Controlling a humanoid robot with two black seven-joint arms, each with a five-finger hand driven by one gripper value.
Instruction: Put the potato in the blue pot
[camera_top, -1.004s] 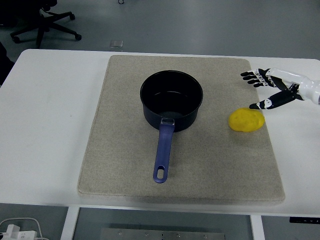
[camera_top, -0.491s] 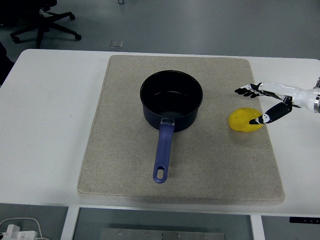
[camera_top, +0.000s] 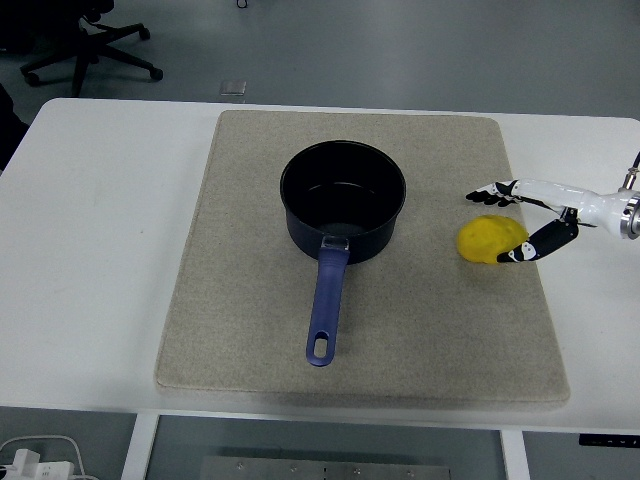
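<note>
The right hand (camera_top: 512, 222), white-backed with black fingers, is seen at the right of the frame, and over the last second it has been brought down and leftward from a spot up and to the right of the round yellow potato (camera_top: 490, 240) until it brackets it. The fingers are spread open: the upper ones reach over the potato's far side, while the black thumb lies against its lower right edge. Nothing is gripped yet; the potato has not been shifted and rests on the beige felt mat (camera_top: 250, 300), right of centre. This is judged to be the end of the approach, with closing and lifting not yet done. The forearm is held low and almost level, entering from the right edge. Left of the potato and apart from it, the dark blue pot with its blue handle (camera_top: 343, 205) stands empty at the mat's centre, handle pointed toward the bottom of the frame. The mat is carried on the white counter (camera_top: 100, 250). The left hand is not in view.
</note>
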